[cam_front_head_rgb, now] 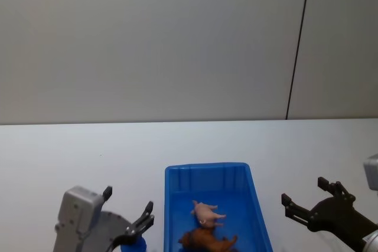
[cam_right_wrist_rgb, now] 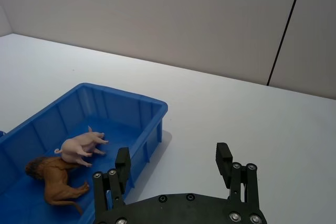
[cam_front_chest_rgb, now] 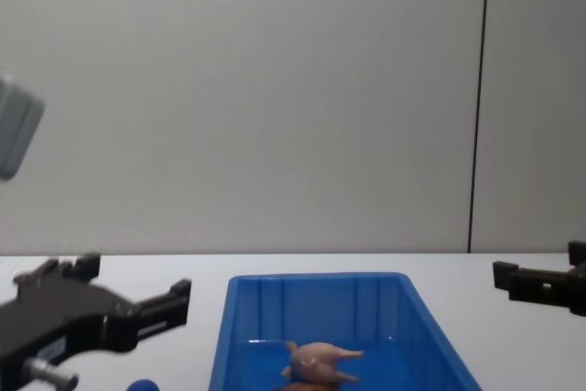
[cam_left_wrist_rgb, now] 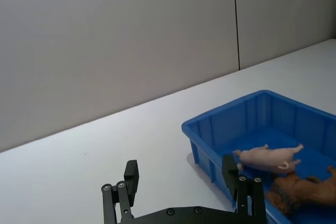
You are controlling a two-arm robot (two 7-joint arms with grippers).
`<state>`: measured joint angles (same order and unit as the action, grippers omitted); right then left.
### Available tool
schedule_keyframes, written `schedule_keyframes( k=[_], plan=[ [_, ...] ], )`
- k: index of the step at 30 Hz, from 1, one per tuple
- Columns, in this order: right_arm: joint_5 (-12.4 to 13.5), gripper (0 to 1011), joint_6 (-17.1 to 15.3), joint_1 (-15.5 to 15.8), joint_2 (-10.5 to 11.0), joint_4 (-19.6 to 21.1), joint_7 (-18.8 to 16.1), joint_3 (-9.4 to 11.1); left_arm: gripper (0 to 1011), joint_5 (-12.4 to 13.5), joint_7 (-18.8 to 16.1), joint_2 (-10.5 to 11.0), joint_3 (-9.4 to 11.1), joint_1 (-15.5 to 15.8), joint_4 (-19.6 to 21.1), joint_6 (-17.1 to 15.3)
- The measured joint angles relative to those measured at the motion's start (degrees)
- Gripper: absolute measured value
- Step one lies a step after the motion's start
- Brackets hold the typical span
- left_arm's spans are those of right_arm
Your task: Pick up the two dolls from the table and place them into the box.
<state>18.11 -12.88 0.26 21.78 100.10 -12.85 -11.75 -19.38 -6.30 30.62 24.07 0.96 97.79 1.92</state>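
The white table (cam_front_head_rgb: pixel 71 151) stands before a plain grey wall (cam_front_head_rgb: pixel 147 39). On it the blue box (cam_front_head_rgb: pixel 255 196) holds the pink pig doll (cam_front_head_rgb: pixel 207 212) and the brown lion doll (cam_front_head_rgb: pixel 207 241), touching. The left gripper (cam_front_head_rgb: pixel 129 208) and the right gripper (cam_front_head_rgb: pixel 304 196) hang wide open and empty on either side of the box.

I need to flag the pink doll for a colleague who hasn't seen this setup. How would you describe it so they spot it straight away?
Find the blue box on the white table, between the two open grippers. Two dolls lie inside it, touching. The pink doll is the smooth, pale, pig-like one on its side, nearer the box's far wall than the shaggy orange-brown lion.
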Motion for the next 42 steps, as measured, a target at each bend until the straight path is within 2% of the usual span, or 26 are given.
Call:
schedule_keyframes(
  k=[7, 17, 29, 39, 42],
  plan=[
    [0.0, 1001, 0.0, 0.0, 0.0, 0.0, 0.0, 0.0, 1002, -3.0, 1.5, 0.2, 0.0, -1.7, -2.6, 3.2],
    [0.1, 1001, 0.1, 0.1, 0.1, 0.1, 0.1, 0.1, 1001, -5.9, 5.0, -0.3, 0.1, -2.3, -6.2, 4.9],
    [0.1, 1001, 0.1, 0.1, 0.1, 0.1, 0.0, 0.0, 1002, -7.7, 8.9, -1.4, 0.0, -1.7, -9.8, 4.9],
    [0.1, 1001, 0.1, 0.1, 0.1, 0.1, 0.0, 0.0, 1001, -7.8, 11.6, -2.1, -0.2, -0.8, -11.8, 3.9],
    [0.1, 1001, 0.1, 0.1, 0.1, 0.1, 0.0, 0.0, 952, -7.4, 12.3, -2.4, -0.2, -0.4, -12.5, 3.3]
  ],
)
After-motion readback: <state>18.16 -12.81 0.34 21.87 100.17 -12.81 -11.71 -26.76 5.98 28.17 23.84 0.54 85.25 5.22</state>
